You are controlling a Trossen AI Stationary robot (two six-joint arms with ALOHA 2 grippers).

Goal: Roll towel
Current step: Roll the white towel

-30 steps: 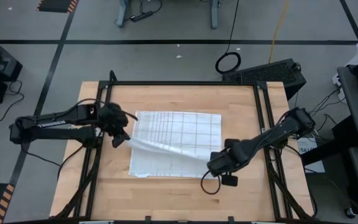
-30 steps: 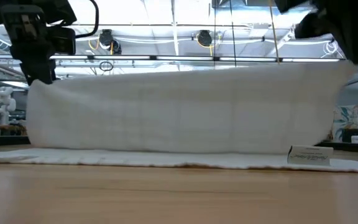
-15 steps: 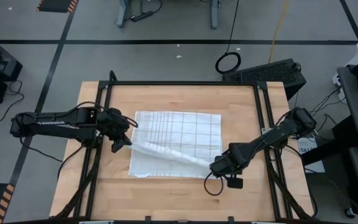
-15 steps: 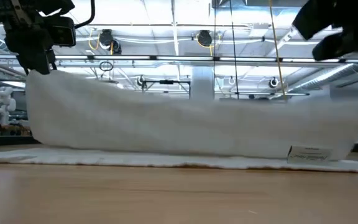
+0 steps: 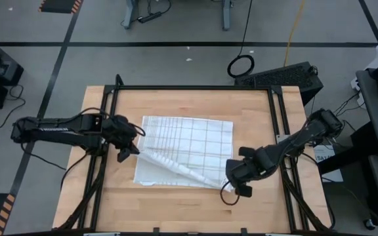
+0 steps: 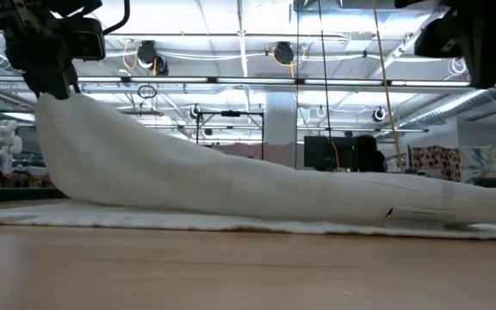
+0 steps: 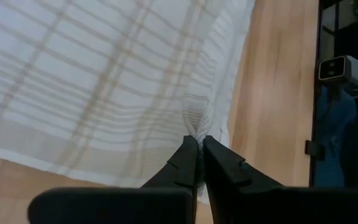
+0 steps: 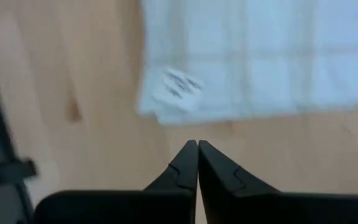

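Observation:
The white grid-check towel (image 5: pixel 189 141) lies spread on the wooden table, its near edge folded up and over. My left gripper (image 5: pixel 127 149) is at the towel's left side, shut on its raised near-left corner. In the low view the towel (image 6: pixel 231 185) slopes down from that gripper (image 6: pixel 52 86) to the table at the right. My right gripper (image 5: pixel 233 183) hovers shut and empty just off the towel's near-right corner. The label tag (image 8: pixel 180 82) lies on that corner, on the table. My left gripper pinches the towel's near-left corner (image 7: pixel 194 126) between its two fingers, where the cloth bunches at the edge. The fingers come down at a slant from the table's left. The corner is lifted clear (image 6: pixel 58 108); the cloth runs down from it to the table.
Black frame rails (image 5: pixel 189 88) run along the table's far and side edges. Bare wood (image 5: pixel 176 210) lies between the towel and the near edge. A dark cable loop (image 5: pixel 227 196) hangs by my right gripper.
The towel's near edge was held up between both grippers. Its right end has dropped out of my right gripper onto the table, while the left corner stays raised. My right gripper has barely moved.

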